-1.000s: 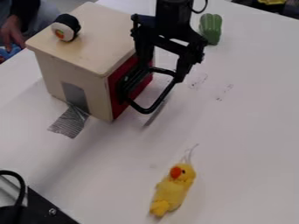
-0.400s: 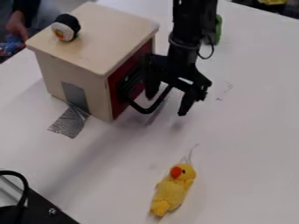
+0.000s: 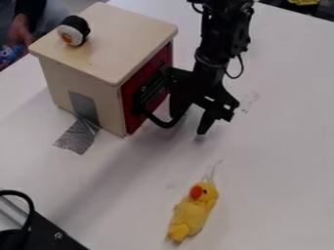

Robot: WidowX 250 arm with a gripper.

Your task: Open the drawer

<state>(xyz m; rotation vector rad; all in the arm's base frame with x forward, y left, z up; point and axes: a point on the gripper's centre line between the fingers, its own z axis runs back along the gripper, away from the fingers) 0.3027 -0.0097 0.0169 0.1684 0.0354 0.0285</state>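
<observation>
At the very front, in the left corner, there is a black part (image 3: 49, 229) with a bendy black cord (image 3: 25, 207). To the right of it, a yellow toy duck (image 3: 193, 210) with an orange beak lies on the white table (image 3: 261, 185). Farther back, shiny gray tape (image 3: 78, 137) runs from the table up the side of a wooden box (image 3: 81, 63). To the right of the box, the black gripper (image 3: 188, 126) hangs down low over the table. Its two jaws are wide apart, and one is right by the big black handle (image 3: 159, 122). I cannot tell if they touch. The handle is on the red drawer (image 3: 132, 88), in the box's right side. Farthest back, a toy sushi roll (image 3: 73, 30) sits on top of the box.
</observation>
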